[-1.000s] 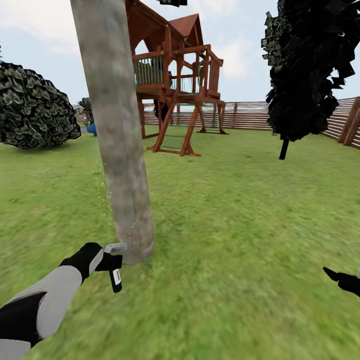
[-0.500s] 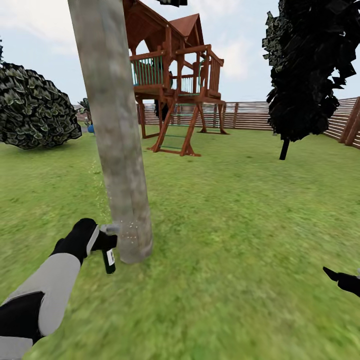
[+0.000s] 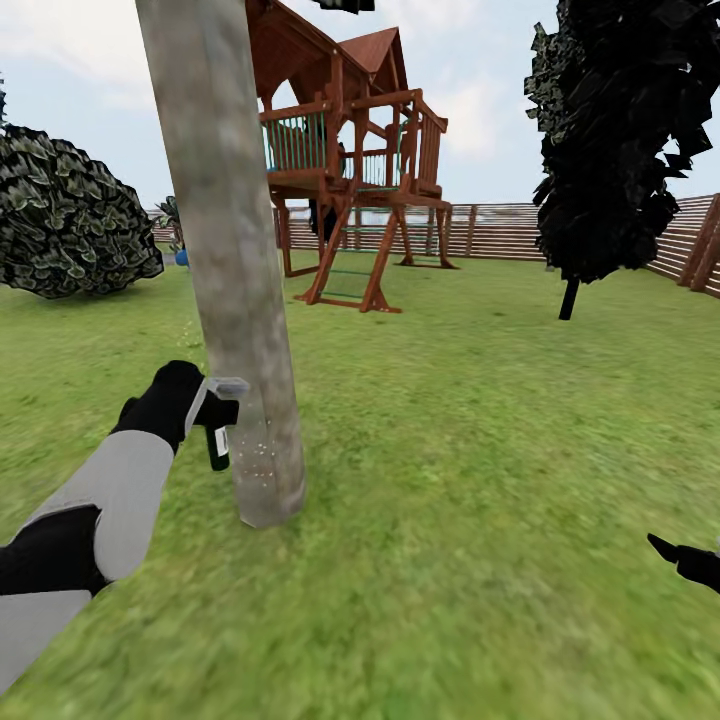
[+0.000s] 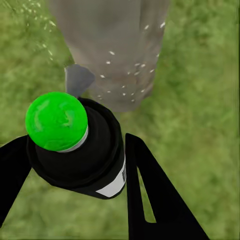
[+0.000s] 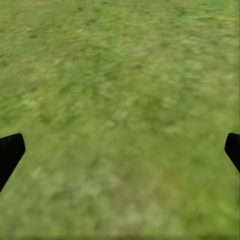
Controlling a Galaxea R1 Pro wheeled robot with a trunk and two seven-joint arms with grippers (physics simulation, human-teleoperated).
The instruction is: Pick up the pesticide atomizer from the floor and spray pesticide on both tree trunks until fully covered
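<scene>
The tree trunk [image 3: 235, 280], thick and grey-brown, rises from the lawn just ahead at left. My left gripper [image 3: 210, 412] is shut on the pesticide atomizer [image 3: 218, 447], a dark bottle with a white label. Its grey nozzle [image 3: 229, 385] nearly touches the bark, and pale droplets speckle the trunk beside it. In the left wrist view the atomizer [image 4: 95, 160] shows a green ball [image 4: 56, 121] on its end and sits between the black fingers [image 4: 150, 195], nozzle [image 4: 77, 80] facing the trunk [image 4: 115, 45]. My right gripper [image 5: 120, 150] is open over bare grass, low at the right [image 3: 690, 562].
A red-brown wooden play tower [image 3: 355, 170] stands behind the trunk. A dark narrow tree [image 3: 610, 150] is at the right, a round dark shrub [image 3: 70, 215] at the left. A slatted wooden fence [image 3: 500, 230] closes the lawn at the back and right.
My left arm has lifted the atomizer up along the trunk, from near its base to about knee height above it. The right gripper has stayed put.
</scene>
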